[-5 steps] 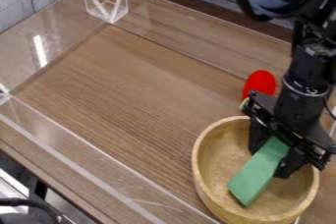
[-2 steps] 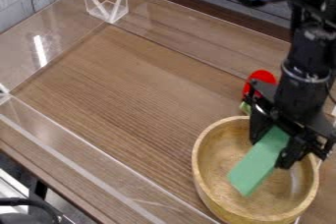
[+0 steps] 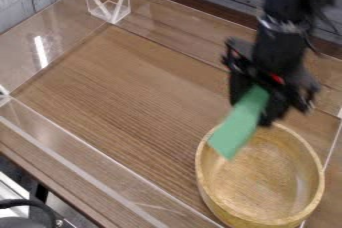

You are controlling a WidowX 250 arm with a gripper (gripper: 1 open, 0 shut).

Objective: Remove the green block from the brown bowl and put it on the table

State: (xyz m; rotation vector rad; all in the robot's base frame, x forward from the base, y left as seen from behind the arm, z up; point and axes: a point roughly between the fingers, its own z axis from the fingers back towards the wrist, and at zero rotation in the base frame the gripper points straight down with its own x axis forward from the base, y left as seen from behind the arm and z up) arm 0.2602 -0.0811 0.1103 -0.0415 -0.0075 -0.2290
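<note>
My gripper [image 3: 265, 102] is shut on the upper end of the green block [image 3: 238, 126]. The block hangs tilted in the air, its lower end over the far-left rim of the brown bowl [image 3: 262, 177]. The bowl sits at the near right of the table [image 3: 120, 92] and looks empty inside. The black arm reaches down from the upper right.
Clear acrylic walls [image 3: 54, 32] run along the table's left and near edges, with a clear bracket [image 3: 107, 5] at the far corner. The wood-grain surface stretches left of the bowl.
The gripper has lifted the green block out of the bowl and carried it up and to the left. The red object seen behind the bowl earlier is now hidden.
</note>
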